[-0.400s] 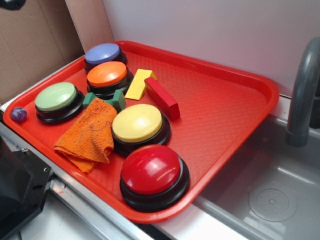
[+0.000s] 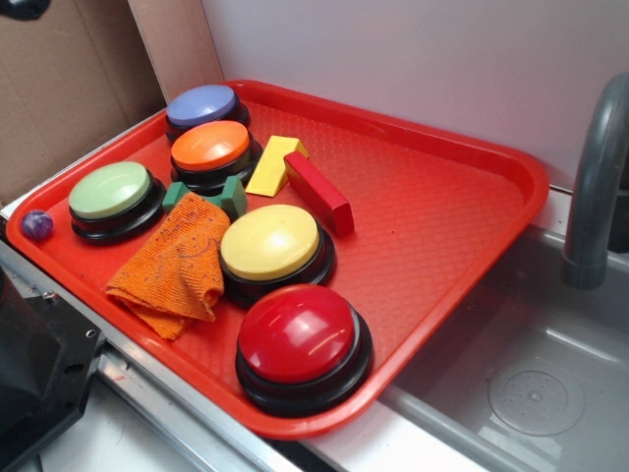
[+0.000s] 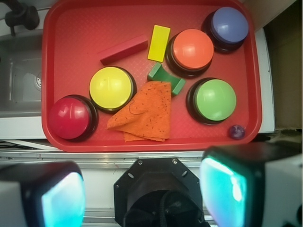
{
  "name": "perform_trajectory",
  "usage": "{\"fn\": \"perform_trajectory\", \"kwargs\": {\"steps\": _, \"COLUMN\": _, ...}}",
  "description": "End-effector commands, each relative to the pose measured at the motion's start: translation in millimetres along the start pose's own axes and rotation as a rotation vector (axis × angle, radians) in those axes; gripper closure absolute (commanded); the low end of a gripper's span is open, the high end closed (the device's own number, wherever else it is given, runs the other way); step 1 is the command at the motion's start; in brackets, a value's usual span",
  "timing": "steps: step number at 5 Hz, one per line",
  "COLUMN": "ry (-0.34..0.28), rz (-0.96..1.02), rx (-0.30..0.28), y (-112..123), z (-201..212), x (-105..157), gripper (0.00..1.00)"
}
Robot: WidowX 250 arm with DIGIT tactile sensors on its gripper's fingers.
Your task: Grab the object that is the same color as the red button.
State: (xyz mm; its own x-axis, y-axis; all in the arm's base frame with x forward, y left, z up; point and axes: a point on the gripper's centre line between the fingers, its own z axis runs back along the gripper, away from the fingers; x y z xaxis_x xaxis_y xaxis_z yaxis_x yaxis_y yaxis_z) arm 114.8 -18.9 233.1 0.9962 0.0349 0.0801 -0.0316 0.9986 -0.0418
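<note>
Hand: I see my hand (image 3: 142,194) only in the wrist view, low at the bottom edge. Its two fingers (image 3: 42,196) stand wide apart with nothing between them. It is up high, looking down on the tray, and touches nothing.
Red block: the red block (image 2: 318,193) lies flat on the tray, near the far side. It is well away from my hand, up ahead and a bit to the left in the wrist view (image 3: 124,49).
Block's neighbors: the yellow wedge (image 2: 273,165) is just beside one end of it; I cannot tell if they touch. The yellow button (image 2: 273,246) sits near its other side.
Red button: the red button (image 2: 300,339) sits in the near corner of the tray, next to the yellow button. It is the thing nearest my left finger in the wrist view (image 3: 71,118).
Tray: the big red tray (image 2: 462,226) holds all of it, and rests on the desk (image 2: 393,447) beside a gray sink (image 2: 531,383).
Other buttons: orange button (image 2: 210,149), purple button (image 2: 202,106), green button (image 2: 110,193).
Cloth: an orange cloth (image 2: 177,265) lies crumpled between the green and yellow buttons, partly on a green block (image 2: 228,195).
Little ball: a small purple ball (image 2: 37,225) sits in the tray's corner by the green button.
</note>
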Motion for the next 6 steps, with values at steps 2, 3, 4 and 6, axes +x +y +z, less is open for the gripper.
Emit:
{"fn": "perform_trajectory", "kwargs": {"steps": 2, "ry": 0.001, "rz": 0.377, "rx": -0.061, "y": 9.5, "z": -28.9, "x": 53.3, "gripper": 0.00}}
{"fn": "perform_trajectory", "kwargs": {"steps": 3, "ry": -0.006, "rz": 0.504, "rx": -0.059, "y": 12.5, "z": -45.8, "x": 76.7, "gripper": 0.00}}
{"fn": "perform_trajectory", "kwargs": {"steps": 4, "ry": -0.028, "rz": 0.637, "rx": -0.060, "y": 8.9, "z": -59.5, "x": 99.7, "gripper": 0.00}}
{"fn": "perform_trajectory", "kwargs": {"steps": 6, "ry": -0.090, "rz": 0.897, "rx": -0.048, "y": -1.7, "z": -97.6, "x": 133.2, "gripper": 0.00}}
